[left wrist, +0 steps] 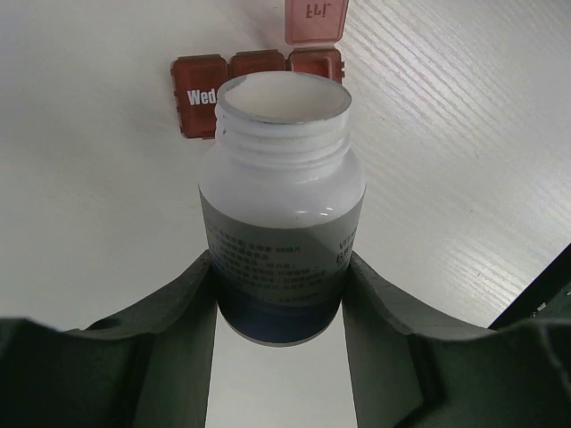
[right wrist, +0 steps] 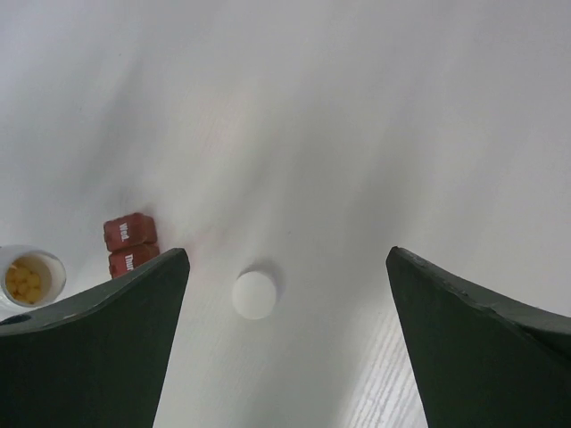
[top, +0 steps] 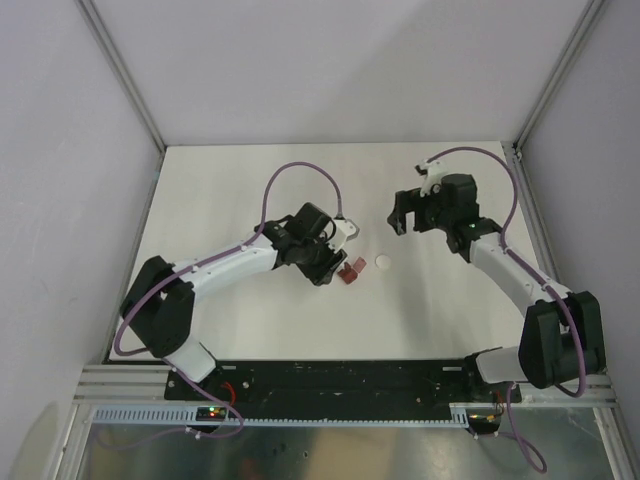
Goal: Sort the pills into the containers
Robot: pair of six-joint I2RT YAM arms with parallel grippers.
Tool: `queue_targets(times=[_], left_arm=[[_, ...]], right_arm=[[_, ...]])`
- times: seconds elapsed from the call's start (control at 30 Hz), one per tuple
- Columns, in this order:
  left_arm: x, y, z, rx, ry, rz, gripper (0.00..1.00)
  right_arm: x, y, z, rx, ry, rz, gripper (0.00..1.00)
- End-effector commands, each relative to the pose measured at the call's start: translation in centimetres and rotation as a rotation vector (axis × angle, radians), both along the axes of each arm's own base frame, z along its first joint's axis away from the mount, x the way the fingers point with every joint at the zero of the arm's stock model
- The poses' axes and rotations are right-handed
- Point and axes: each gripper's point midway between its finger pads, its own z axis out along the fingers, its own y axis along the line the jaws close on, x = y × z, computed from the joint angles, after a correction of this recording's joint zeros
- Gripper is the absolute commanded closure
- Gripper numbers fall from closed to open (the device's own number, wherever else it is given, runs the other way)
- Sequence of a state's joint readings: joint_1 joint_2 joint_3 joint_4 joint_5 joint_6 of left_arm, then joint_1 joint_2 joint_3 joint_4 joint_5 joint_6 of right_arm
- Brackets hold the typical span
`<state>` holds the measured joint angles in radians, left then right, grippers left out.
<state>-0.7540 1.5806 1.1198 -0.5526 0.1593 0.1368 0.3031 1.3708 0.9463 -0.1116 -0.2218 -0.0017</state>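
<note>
The dark red pill box lies on the white table just beyond the bottle's mouth. Its right-hand lid stands open; the "Wed" compartment is shut. My left gripper is shut on an uncapped white pill bottle, tilted toward the box. In the top view the left gripper is right beside the box. In the right wrist view, yellow pills show inside the bottle, next to the box. My right gripper is open and empty above the table; it also shows in the top view.
The bottle's round white cap lies on the table just right of the pill box, and shows below my right gripper. White walls enclose the table at the back and both sides.
</note>
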Motion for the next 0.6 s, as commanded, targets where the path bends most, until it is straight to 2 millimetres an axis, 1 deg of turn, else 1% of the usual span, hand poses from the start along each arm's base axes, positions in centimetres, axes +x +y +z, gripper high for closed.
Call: queue_targets(times=[0.0, 0.1, 0.17, 0.4, 0.57], left_arm=[[0.6, -2.1, 1.6, -0.057, -0.002, 0.039, 1.00], [0.2, -2.4, 1.1, -0.043, 0.025, 0.037, 1.00], [-0.2, -2.5, 0.8, -0.032, 0.048, 0.035, 1.00], [-1.4, -2.6, 0.2, 0.015, 0.108, 0.025, 1.00], [-1.8, -2.3, -0.1, 0.054, 0.121, 0.020, 1.00]], right_arm=[[0.0, -1.5, 2.1, 0.134, 0.009, -0.021, 0.01], [0.2, -2.6, 2.0, 0.162, 0.027, -0.041, 0.01], [0.2, -3.0, 2.0, 0.158, 0.026, -0.037, 0.01], [0.2, -3.4, 2.3, 0.137, 0.003, -0.030, 0.01], [0.0, -3.3, 2.0, 0.136, 0.016, -0.021, 0.01]])
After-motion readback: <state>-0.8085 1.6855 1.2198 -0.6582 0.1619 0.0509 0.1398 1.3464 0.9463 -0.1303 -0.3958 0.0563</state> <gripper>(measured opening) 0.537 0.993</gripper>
